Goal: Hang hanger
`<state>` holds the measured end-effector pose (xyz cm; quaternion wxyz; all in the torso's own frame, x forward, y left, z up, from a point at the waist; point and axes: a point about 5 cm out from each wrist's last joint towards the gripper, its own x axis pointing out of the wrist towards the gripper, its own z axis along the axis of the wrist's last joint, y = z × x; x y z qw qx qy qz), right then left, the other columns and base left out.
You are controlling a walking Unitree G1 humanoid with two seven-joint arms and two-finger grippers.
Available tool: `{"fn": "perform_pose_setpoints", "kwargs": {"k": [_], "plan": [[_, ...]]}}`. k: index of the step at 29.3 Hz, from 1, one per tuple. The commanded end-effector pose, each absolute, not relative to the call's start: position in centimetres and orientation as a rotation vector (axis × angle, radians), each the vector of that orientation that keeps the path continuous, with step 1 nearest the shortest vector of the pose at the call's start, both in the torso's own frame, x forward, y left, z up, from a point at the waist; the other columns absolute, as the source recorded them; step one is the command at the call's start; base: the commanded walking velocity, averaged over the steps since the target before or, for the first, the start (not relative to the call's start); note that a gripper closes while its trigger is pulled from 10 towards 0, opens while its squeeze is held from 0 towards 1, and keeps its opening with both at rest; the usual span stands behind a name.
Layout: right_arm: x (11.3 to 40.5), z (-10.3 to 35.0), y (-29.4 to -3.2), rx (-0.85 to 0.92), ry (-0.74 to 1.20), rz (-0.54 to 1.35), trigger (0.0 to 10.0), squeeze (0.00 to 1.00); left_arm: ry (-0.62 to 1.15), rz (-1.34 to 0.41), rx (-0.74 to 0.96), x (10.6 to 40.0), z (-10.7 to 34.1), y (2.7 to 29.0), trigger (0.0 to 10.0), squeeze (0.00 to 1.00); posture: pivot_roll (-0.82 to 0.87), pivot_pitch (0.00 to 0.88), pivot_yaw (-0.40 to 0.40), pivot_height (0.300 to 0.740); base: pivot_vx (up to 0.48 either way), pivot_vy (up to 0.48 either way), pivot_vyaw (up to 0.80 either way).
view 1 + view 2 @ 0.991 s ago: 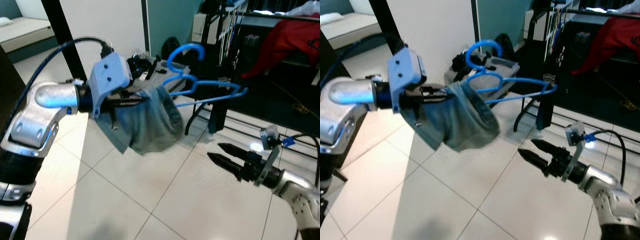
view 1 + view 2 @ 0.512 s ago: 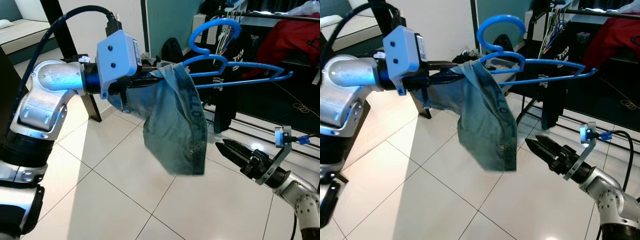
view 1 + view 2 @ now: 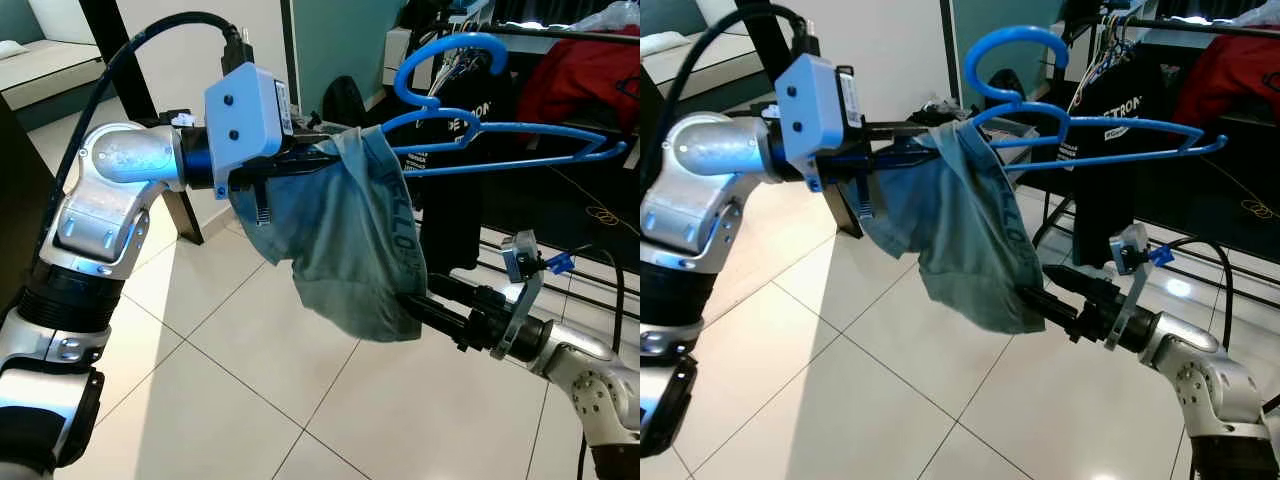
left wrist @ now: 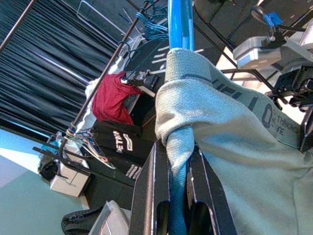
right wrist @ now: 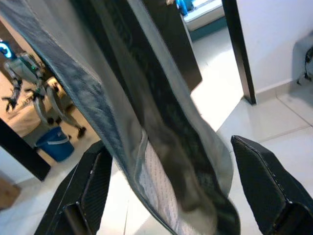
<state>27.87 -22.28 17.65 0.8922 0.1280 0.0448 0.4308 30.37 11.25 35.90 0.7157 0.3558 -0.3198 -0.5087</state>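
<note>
Out front, our left gripper (image 3: 300, 150) clenches the blue hanger (image 3: 500, 140) with grey shorts (image 3: 350, 250); right gripper (image 5: 161, 196) spread around their hem. Still carrying; next, hook onto the far rail (image 3: 1200, 22).

White "PETRO…" on black shirt (image 4: 120, 147); waistband lettering on grey shorts (image 3: 345, 235) partly readable.

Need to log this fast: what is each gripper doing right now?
Left gripper: shut on the blue hanger carrying the grey garment.
Right gripper: open around the garment's lower edge.
</note>
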Motion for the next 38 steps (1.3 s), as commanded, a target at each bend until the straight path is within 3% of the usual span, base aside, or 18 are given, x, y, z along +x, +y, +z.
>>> {"fn": "perform_pose_setpoints", "kwargs": {"k": [1,8,15,20,24,38], "plan": [[27.5,19.4,-22.6,0.318,-0.001,0.924,10.0,0.00,-0.733,-1.127,0.797,30.2,36.3,11.2,10.0,0.00,-0.09,0.054,0.079,0.740,0.000,0.000,0.00],[26.5,20.6,-23.7,0.437,-0.103,0.971,10.0,0.00,-0.731,-1.132,0.794,30.3,36.1,11.3,10.0,0.00,-0.09,0.054,0.079,0.740,0.000,0.000,0.00],[27.0,20.4,-25.4,0.512,-0.159,0.875,10.0,0.00,-0.728,-1.136,0.785,30.4,35.8,11.3,10.0,0.00,-0.10,0.052,0.077,0.740,0.000,0.000,0.00],[28.2,19.0,-25.4,0.453,-0.061,0.764,10.0,0.00,-0.738,-1.138,0.783,30.3,35.9,11.1,10.0,0.00,-0.09,0.045,0.076,0.740,0.000,0.000,0.00],[28.3,17.3,-24.2,0.328,0.078,0.783,10.0,0.00,-0.747,-1.141,0.782,30.2,36.0,11.0,10.0,0.00,-0.09,0.042,0.076,0.740,0.000,0.000,0.00],[28.1,15.8,-23.8,0.205,0.208,0.791,10.0,0.00,-0.752,-1.146,0.777,30.1,36.0,11.0,10.0,0.00,-0.09,0.044,0.075,0.740,0.000,0.000,0.00]]}}
